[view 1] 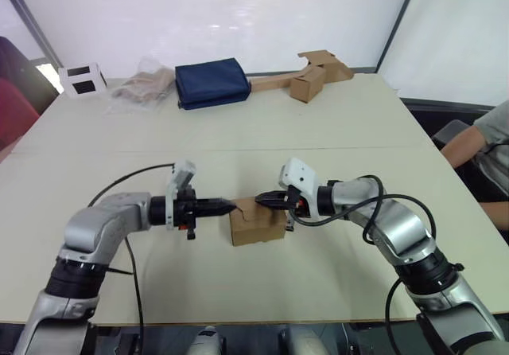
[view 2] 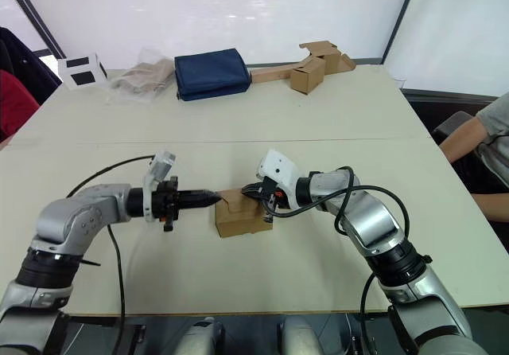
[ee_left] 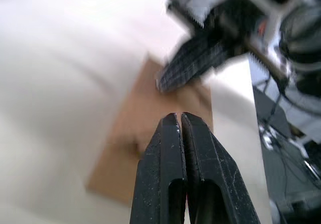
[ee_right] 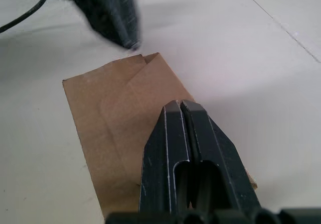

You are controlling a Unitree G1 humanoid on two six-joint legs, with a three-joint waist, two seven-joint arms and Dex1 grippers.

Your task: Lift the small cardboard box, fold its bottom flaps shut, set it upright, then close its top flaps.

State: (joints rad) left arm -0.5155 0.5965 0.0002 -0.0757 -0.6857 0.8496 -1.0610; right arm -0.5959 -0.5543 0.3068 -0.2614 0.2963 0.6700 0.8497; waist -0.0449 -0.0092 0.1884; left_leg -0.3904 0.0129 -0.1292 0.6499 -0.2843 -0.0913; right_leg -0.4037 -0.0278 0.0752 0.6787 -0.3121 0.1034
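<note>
Head view: I see small cardboard box (view 1: 257, 229) on table (view 1: 318, 124), between both arms.
Left end effector (view 1: 231, 207): fingers pressed together, tip at box's top.
Right end effector (view 1: 259, 200): same, over top flaps (ee_right: 125, 103).

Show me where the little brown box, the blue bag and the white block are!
small cardboard box (view 1: 256, 229): left eye view, its front wall.
blue bag (view 1: 211, 82): left eye view, its top.
white block (view 1: 82, 79): left eye view, its front face.
</note>
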